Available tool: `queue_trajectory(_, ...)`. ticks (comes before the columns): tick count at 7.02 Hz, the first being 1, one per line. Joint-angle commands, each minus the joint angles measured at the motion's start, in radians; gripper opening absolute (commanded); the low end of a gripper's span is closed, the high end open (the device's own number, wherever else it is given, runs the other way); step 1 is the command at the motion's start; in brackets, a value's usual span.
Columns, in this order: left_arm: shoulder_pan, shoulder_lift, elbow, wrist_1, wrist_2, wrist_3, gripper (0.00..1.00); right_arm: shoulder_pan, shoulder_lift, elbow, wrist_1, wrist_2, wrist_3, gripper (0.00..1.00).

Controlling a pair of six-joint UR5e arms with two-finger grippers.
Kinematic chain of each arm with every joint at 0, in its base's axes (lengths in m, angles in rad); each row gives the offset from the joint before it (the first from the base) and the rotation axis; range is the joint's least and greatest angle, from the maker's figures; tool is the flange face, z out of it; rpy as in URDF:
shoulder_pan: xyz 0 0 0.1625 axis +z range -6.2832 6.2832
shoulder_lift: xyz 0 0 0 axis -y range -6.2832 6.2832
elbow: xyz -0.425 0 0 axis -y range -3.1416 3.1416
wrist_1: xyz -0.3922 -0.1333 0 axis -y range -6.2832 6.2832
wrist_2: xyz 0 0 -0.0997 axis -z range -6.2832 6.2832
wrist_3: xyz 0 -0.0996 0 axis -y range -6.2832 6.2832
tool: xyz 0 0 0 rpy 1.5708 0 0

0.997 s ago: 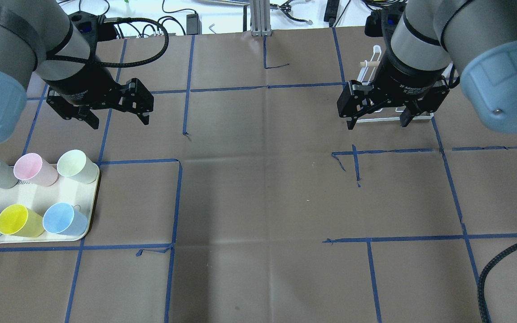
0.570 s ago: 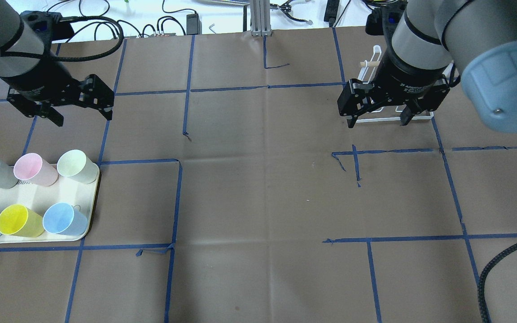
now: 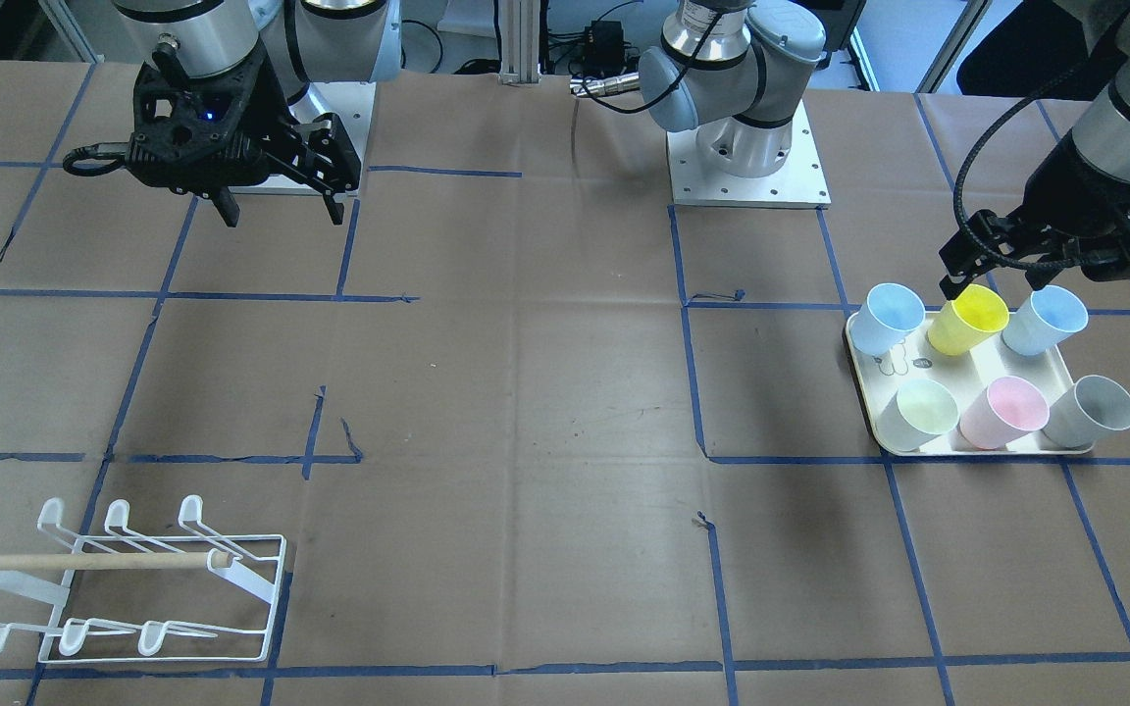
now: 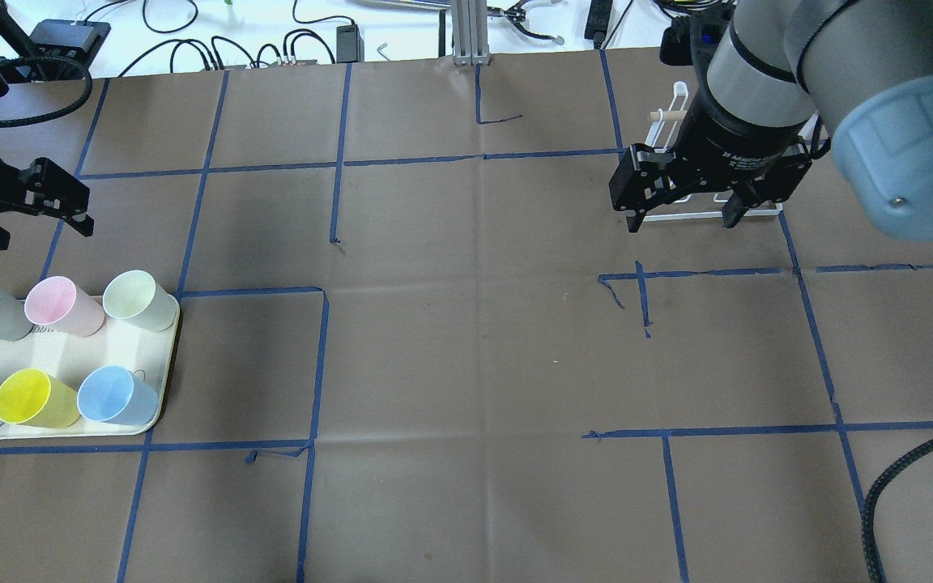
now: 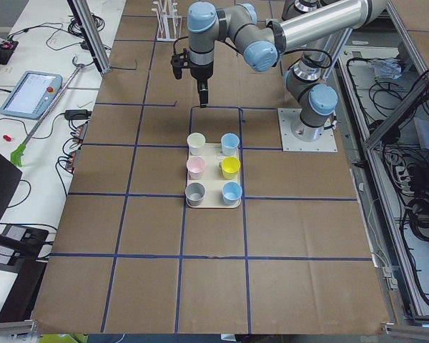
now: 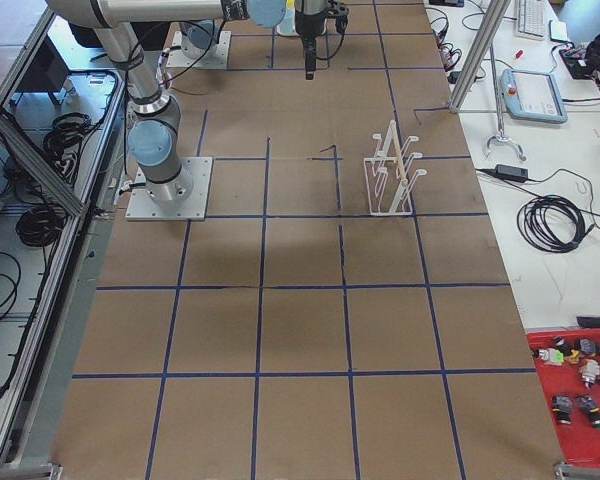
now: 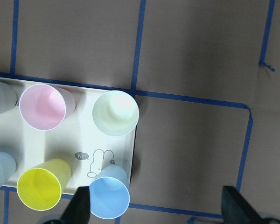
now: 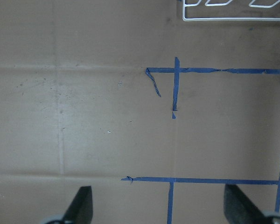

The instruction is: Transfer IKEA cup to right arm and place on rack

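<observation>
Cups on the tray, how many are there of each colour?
Blue cups: 2
Yellow cup: 1
Pink cup: 1
Pale green cup: 1
Grey cup: 1
Total: 6 cups on the tray

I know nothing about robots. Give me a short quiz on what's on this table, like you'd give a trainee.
1. How many cups stand on the tray?
2. True or false: a cup already hangs on the rack.
3. Fill the gap: the left claw and the right claw are both ____, holding nothing.

Key: 1. Six. 2. False: the rack holds no cup. 3. Open.
</observation>
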Motion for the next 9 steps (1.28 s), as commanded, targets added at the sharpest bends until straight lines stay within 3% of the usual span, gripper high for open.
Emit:
queue_trajectory(1, 0.007, -0.066, -0.031, 0.099, -0.001, 0.005, 1.00, 0.001, 0.014, -0.001, 0.002, 0.000, 0.000, 1.00)
queue_trajectory(4, -0.007, -0.151, -0.142, 0.299, -0.002, 0.005, 1.00, 0.001, 0.018, -0.003, 0.000, 0.000, 0.000, 1.00)
queue_trajectory(9, -0.033, -0.223, -0.240, 0.437, 0.008, 0.074, 1.00, -0.002, 0.019, -0.014, 0.000, 0.000, -0.002, 1.00)
